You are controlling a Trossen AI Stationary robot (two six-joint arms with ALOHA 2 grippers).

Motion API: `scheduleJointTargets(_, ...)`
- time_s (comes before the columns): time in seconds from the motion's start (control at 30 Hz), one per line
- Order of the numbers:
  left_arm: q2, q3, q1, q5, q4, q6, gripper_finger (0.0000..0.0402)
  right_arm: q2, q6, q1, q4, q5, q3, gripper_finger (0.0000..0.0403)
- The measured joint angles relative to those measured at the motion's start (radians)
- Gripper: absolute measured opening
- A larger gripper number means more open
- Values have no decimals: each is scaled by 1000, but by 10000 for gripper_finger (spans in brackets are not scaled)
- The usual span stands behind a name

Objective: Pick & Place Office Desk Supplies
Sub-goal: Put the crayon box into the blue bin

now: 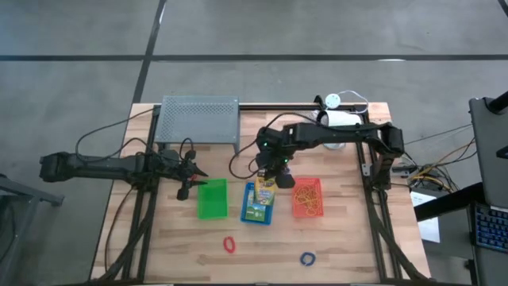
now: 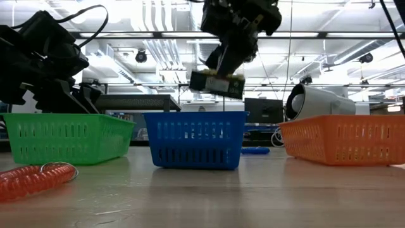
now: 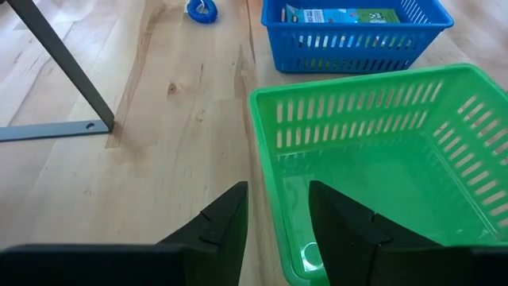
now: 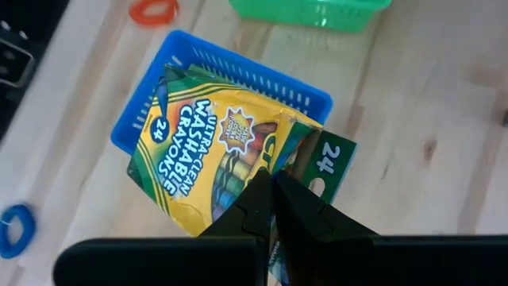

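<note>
Light wood table (image 1: pixel 341 238) w/ three baskets in a row: blue basket (image 1: pixel 259 205) centre, green basket (image 1: pixel 212 199) on one side, orange basket (image 1: pixel 307 198) on the other. Red loop (image 1: pixel 229 245) & blue loop (image 1: pixel 307 258) lie nearer the front edge than the blue basket; grey perforated rack (image 1: pixel 198 121) & white cylindrical device (image 1: pixel 340 119) sit behind it.

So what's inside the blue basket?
A blue-and-green packet already lies inside the blue basket. The right tool holds a crayon box above it, hiding most of the basket floor, so anything else in there can't be seen.
</note>
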Motion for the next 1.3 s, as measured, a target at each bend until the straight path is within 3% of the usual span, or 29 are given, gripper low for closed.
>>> scheduleJointTargets(0.57, 1, 0, 0, 0, 0, 0, 138, 60, 85, 69, 98, 52, -2, 8)
scheduleJointTargets(1.3, 1, 0, 0, 0, 0, 0, 138, 178, 127, 106, 76, 50, 40, 8)
